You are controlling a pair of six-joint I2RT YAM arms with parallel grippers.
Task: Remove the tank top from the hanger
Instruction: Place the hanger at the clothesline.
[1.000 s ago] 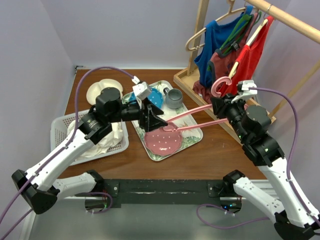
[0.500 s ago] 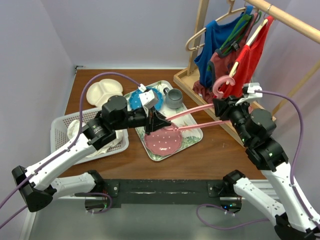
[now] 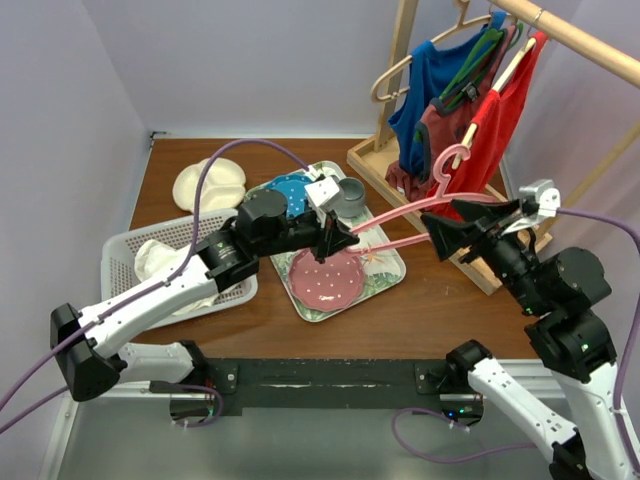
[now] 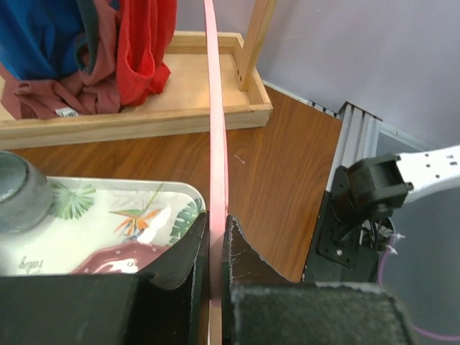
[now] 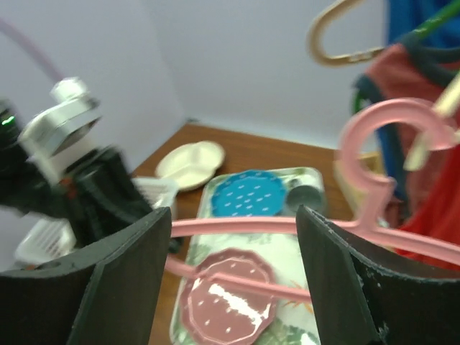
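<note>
A bare pink hanger [image 3: 400, 214] hangs in the air over the tray, its hook [image 3: 450, 160] up by the clothes rack. My left gripper [image 3: 328, 240] is shut on the hanger's left arm; in the left wrist view the pink bar [image 4: 214, 108] runs straight up from between the pressed jaws [image 4: 215, 231]. My right gripper [image 3: 458, 228] stands open just right of the hanger, touching nothing; in its own view the hanger [image 5: 237, 226] crosses the wide gap [image 5: 233, 237]. A white cloth [image 3: 160, 258], apparently the tank top, lies bunched in the basket.
A leaf-print tray [image 3: 385, 270] holds a pink plate [image 3: 325, 280], a blue plate [image 3: 290, 190] and a grey cup [image 3: 348, 195]. A white divided plate [image 3: 210, 183] lies at the back left, a white basket [image 3: 125, 250] on the left. The wooden rack [image 3: 400, 60] with blue and red garments stands on the right.
My left gripper closed on the hanger and reached further right. My right gripper let go of the hanger, opened wide and drew back to the right.
</note>
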